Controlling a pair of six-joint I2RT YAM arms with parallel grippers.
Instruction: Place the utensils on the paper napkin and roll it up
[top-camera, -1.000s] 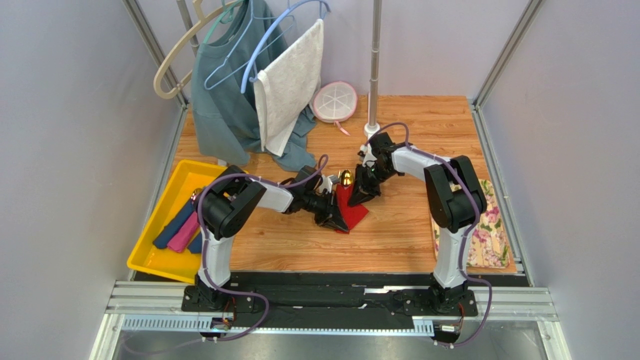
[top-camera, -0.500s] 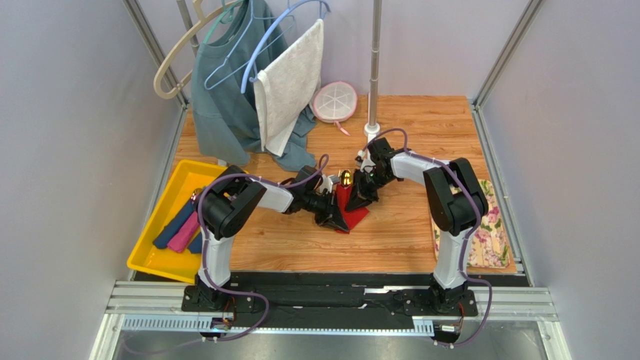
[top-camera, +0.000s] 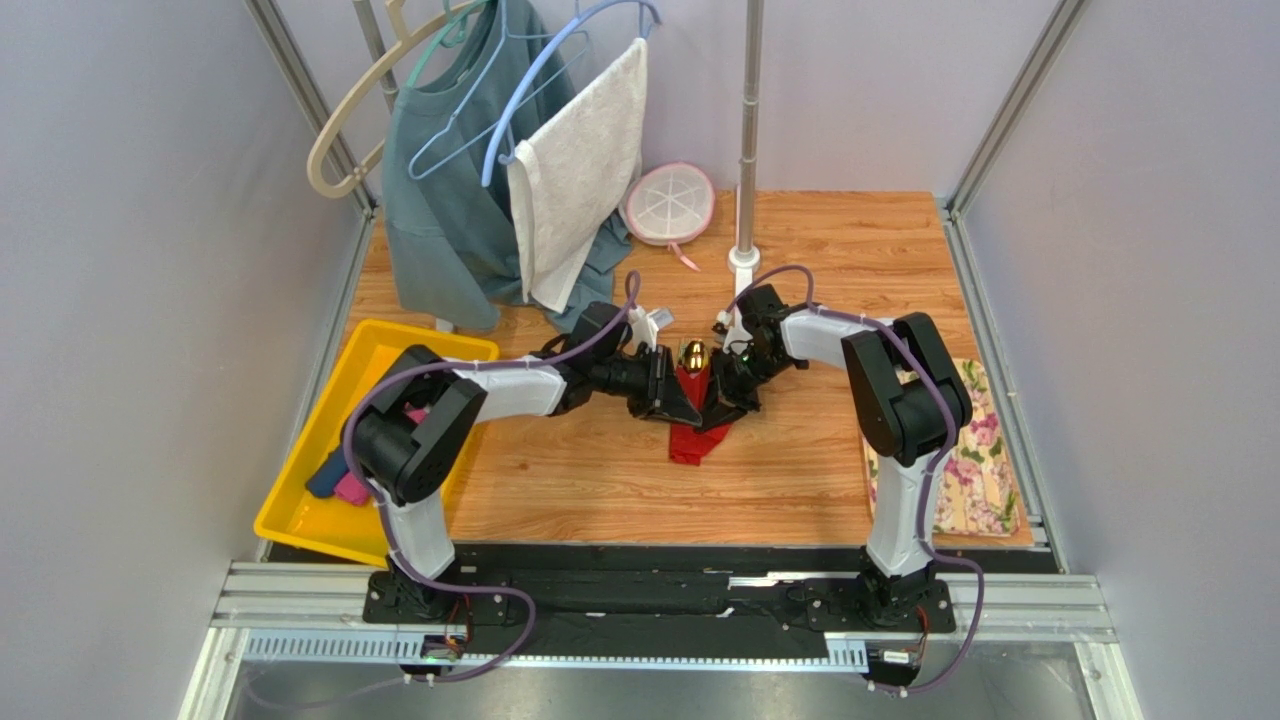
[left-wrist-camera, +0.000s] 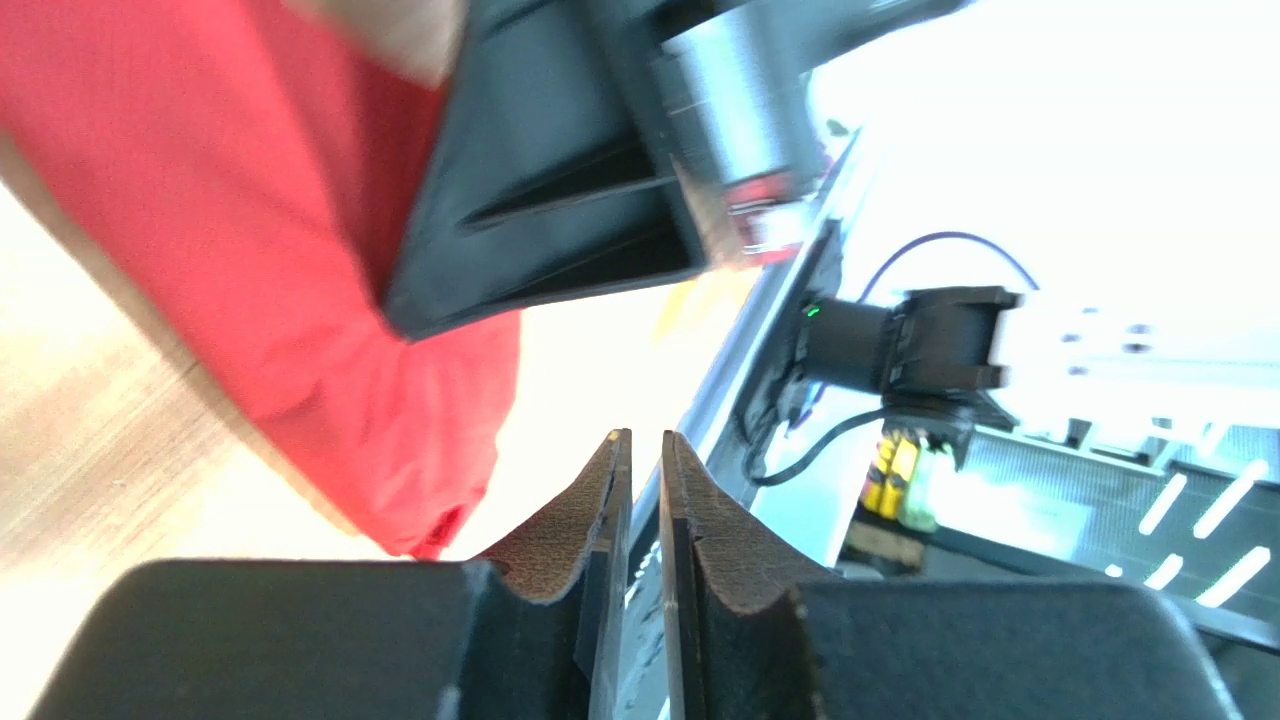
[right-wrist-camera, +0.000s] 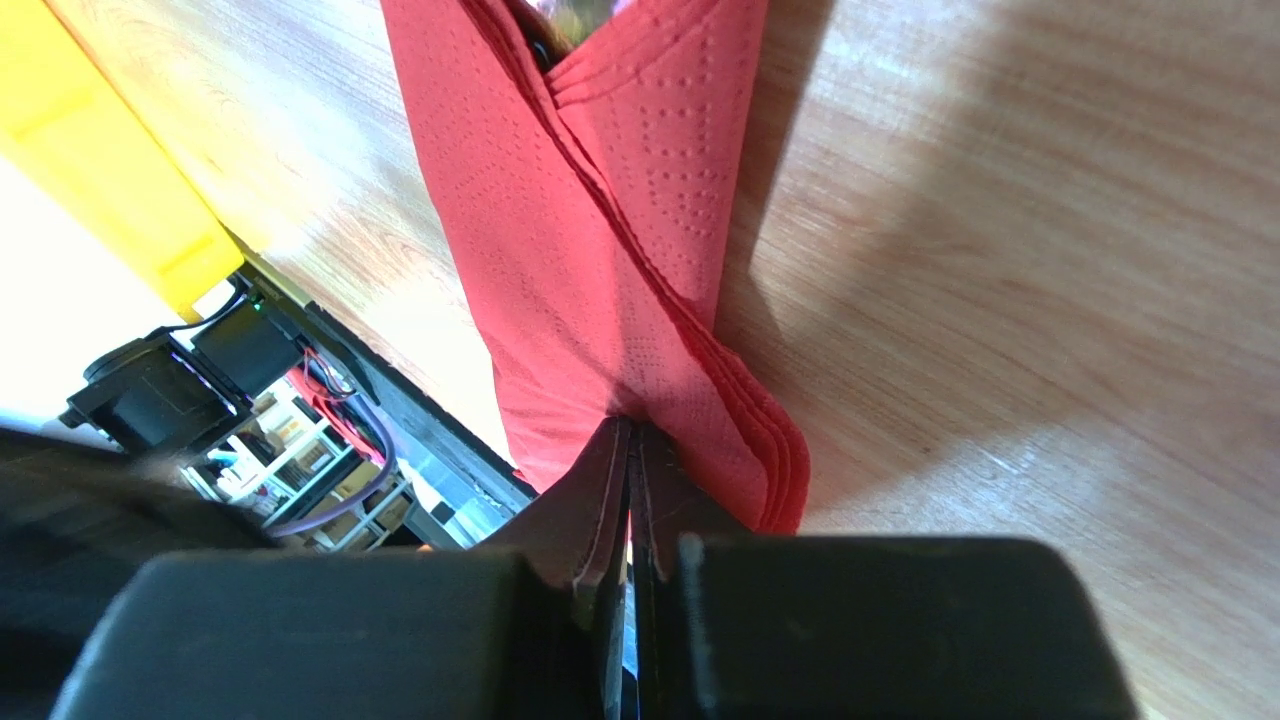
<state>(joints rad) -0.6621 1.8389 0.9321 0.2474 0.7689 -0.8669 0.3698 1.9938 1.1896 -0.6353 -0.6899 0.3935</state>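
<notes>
Matt red paper napkin (right-wrist-camera: 601, 270) with dotted embossing, shiny gold metal utensil (top-camera: 694, 357), smooth wood-grain table (top-camera: 812, 450)

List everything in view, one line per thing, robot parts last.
paper napkin: one, red, table centre, wrapped around the utensils
utensils: gold, count hidden, one rounded head pokes out of the napkin's top
tray: one, yellow, left edge
fabric rolls: navy and pink, in the tray, mostly hidden by the left arm
floral cloth: one, beige, right edge
sweatshirt: one, teal, hanging back left
towel: one, white, on a blue hanger
round dish: one, white and pink, back
pole: one, metal, back centre
left pincer: black, beside the napkin, jaws a slit apart, empty
right pincer: black, shut on the napkin's edge
</notes>
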